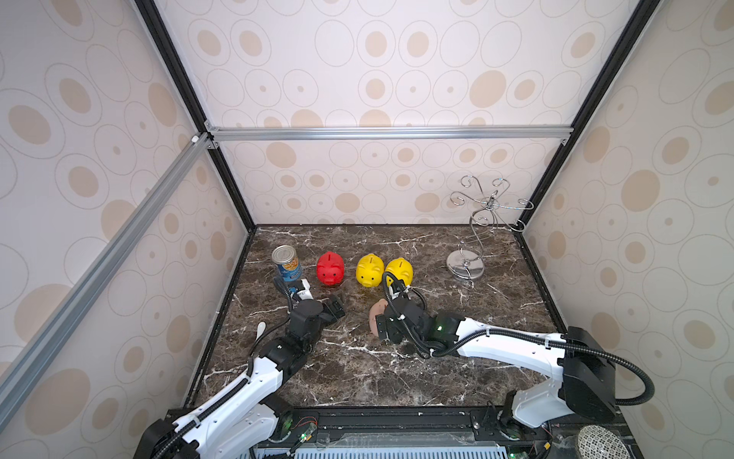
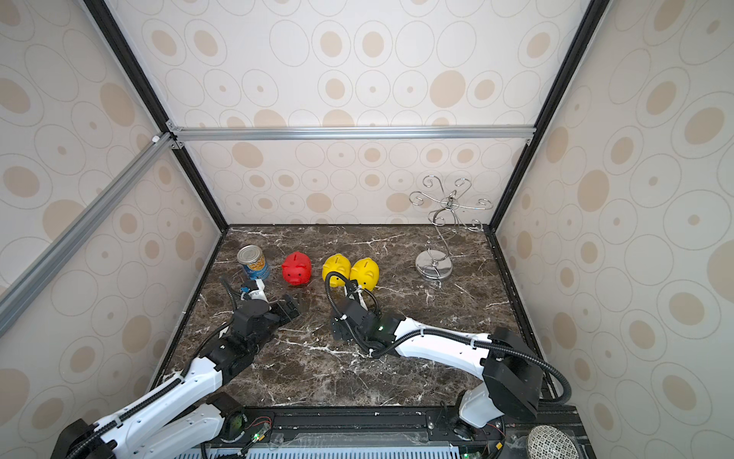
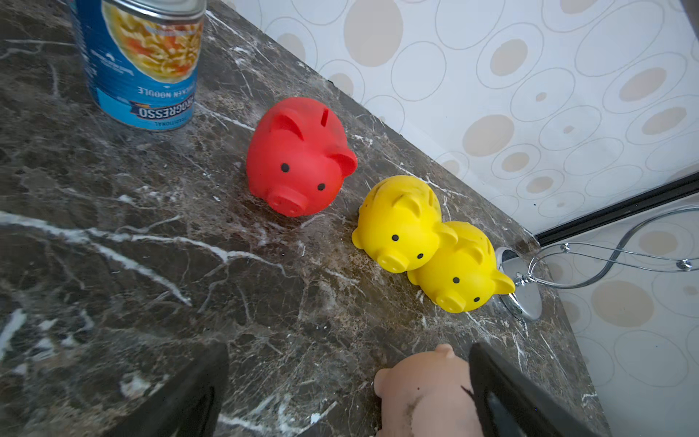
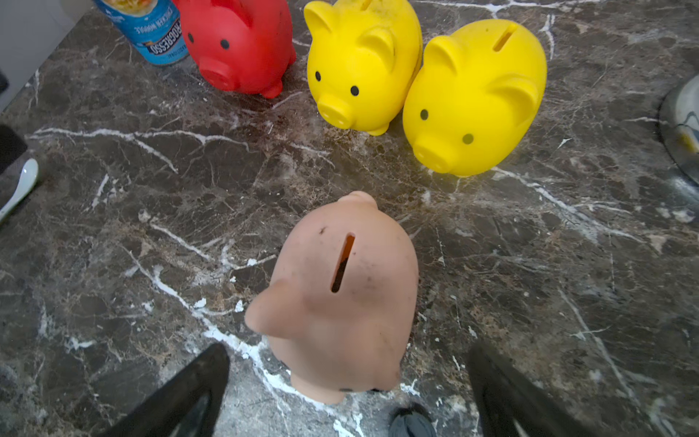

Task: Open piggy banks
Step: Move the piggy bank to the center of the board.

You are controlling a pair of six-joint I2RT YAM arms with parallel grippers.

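Walls: pale panels printed with beige ovals [image 1: 377,79] are closing in the workspace on three sides, with black and silver framing running along the joins.
Tabletop: a dark brown marble-look tabletop [image 1: 437,377] is carrying everything in both top views.
Arms: the left arm [image 1: 238,389] and right arm [image 1: 508,337], both white and black, are reaching in from the near edge toward the middle of the surface.
Wire stand: a chrome wire stand [image 1: 465,265] is standing upright near the far right corner, well apart from the pigs.
Tin can: a blue-labelled tin can [image 1: 286,263] is standing upright at the left end of the back row.
Piggy banks: the red piggy bank [image 1: 330,268] is sitting beside the can, and the two yellow piggy banks [image 1: 369,270] [image 1: 399,271] are sitting to its right, touching each other, all with snouts facing the arms.
Pink piggy bank: the pink piggy bank [image 4: 340,295] is resting slot-up nearer the arms, in front of the yellow pair.
Right gripper: the right gripper [image 4: 348,355] is hovering with its fingers spread wide on either side of the pink pig, gripping nothing.
Left gripper: the left gripper [image 1: 337,306] is hanging near the pink pig's left side, its fingers spread wide and gripping nothing.
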